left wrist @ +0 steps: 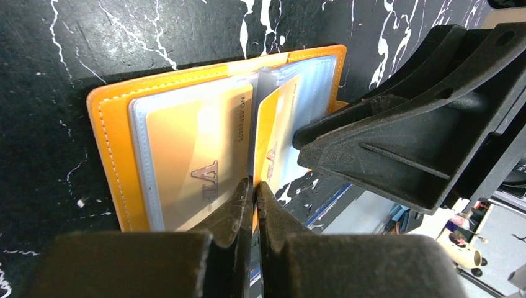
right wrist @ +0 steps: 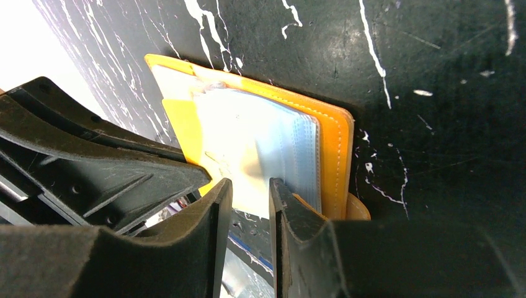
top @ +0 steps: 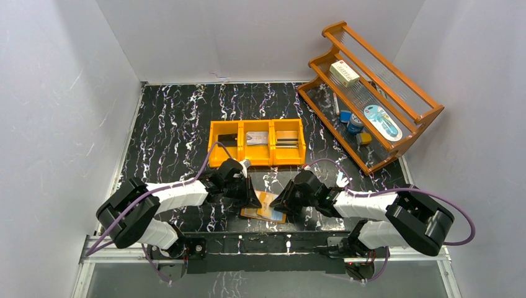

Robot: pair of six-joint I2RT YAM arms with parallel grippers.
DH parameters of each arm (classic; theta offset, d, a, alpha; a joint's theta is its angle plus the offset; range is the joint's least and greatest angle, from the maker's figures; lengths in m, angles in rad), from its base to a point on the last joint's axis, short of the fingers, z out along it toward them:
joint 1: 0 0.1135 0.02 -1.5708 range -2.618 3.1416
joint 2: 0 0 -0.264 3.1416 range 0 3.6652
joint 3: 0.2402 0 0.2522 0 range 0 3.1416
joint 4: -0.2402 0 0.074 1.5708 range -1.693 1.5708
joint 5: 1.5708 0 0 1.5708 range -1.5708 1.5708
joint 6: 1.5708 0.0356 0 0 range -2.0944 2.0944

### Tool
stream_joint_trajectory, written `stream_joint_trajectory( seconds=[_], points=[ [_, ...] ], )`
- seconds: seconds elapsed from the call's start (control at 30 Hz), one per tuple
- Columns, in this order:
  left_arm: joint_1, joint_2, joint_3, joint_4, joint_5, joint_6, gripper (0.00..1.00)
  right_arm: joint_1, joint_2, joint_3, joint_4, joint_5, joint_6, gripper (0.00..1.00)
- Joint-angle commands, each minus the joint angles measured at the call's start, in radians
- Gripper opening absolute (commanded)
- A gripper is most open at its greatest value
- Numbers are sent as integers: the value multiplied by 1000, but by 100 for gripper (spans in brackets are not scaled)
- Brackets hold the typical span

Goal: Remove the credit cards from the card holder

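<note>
Left wrist view: our left gripper (left wrist: 254,186) pinches the edge of a gold card in the card holder (left wrist: 110,124), which lies open at the near side. The right gripper (right wrist: 248,189) is narrow, its grip unclear. We should draw the credit card (left wrist: 186,136) out straight.

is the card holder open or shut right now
Open: the card holder lies spread, clear sleeves fanned up from its middle, a gold card showing inside one.

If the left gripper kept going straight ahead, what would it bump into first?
Probably the open card holder; the left gripper is right at its near edge.
</note>
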Motion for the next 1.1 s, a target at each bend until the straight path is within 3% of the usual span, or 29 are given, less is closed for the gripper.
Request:
stream_joint_trajectory(
  seconds=[0.0,0.27,0.43,0.6,0.8,1.07],
  points=[
    [7,-34,26,-120,-60,51,0,-4,38,-21,-176,67,-30,38],
    [12,-69,37,-147,-61,78,0,-4,-8,-12,-173,65,-64,39],
    [13,-43,40,-115,-26,72,0,-4,-62,100,-93,-5,-179,43],
    [12,-43,36,-94,-21,58,0,-4,12,164,-23,-79,-214,47],
    [12,-43,34,-82,-9,50,0,-5,124,165,-154,-29,-155,45],
    [12,-6,32,-49,25,39,10,-4,68,62,-130,-2,-99,45]
  ],
)
